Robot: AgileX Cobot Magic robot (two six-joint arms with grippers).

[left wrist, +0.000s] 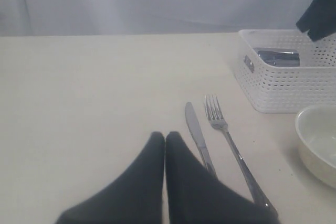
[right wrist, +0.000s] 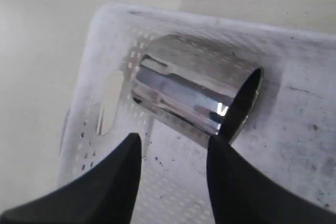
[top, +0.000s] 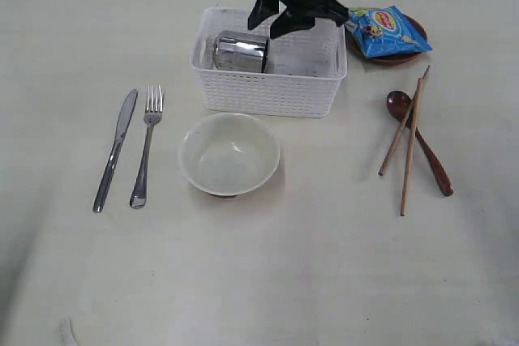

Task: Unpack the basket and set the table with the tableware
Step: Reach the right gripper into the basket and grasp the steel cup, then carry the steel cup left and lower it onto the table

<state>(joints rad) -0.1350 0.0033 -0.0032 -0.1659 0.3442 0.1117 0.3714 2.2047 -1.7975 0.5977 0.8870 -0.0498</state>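
Before the basket (top: 268, 95), nearest of all, a round off-white bowl (top: 229, 154) sits glossy on the cream counter (top: 259, 281). Left of the basket, a steel knife (top: 115, 150) and fork (top: 146, 147) lie side by side, and the left hand (left wrist: 165, 137) hangs short of their handles, clenched on nothing. Right of the basket, two wooden chopsticks (top: 409, 139) cross a dark red spoon (top: 398, 104). The basket is white rectangular plastic with perforated walls. A shiny steel cup (top: 240, 52) lies on its side inside, at the left end. The right hand (right wrist: 174, 142) hovers over it, released. Behind the basket's right corner, a blue snack packet (top: 388, 30) covers a small brown plate (top: 392, 60).
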